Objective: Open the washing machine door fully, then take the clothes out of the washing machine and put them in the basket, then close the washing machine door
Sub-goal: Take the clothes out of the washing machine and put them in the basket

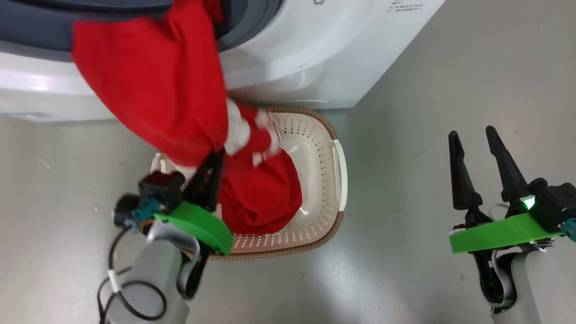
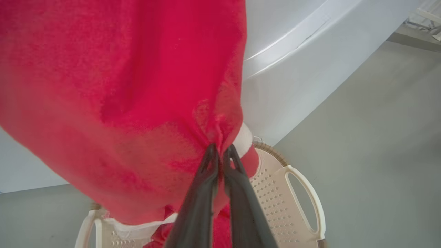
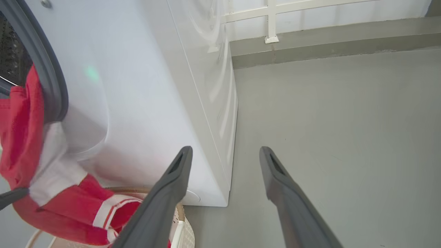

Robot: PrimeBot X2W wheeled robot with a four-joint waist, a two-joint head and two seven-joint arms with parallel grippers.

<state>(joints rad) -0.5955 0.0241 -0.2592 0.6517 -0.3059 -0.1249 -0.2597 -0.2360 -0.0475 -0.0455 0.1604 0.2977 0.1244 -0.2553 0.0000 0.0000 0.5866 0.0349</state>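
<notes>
Red clothes (image 1: 153, 81) hang pinched in my tightly closed left claw (image 2: 221, 148), held over the basket (image 1: 321, 189) just beneath so they drop in.

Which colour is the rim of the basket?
Brown, with a woven look, around the cream-white basket; the head view shows it best.

White front-loading washing machine (image 1: 315, 54) on the far side, mouth open, grey-blue rubber ring (image 1: 252, 22) around it. Bright red clothes (image 1: 157, 81) with white parts, stretched as one broad sheet out of the mouth, down over the white front towards the near side, a gathered fold pinched between the closed fingers of the left gripper (image 1: 219, 155). More red and white fabric heaped in the left part of the basket (image 1: 335, 135). Cream, perforated, brown woven-look rim, white side handle on the right. Set on the floor just beside the machine's front.
</notes>
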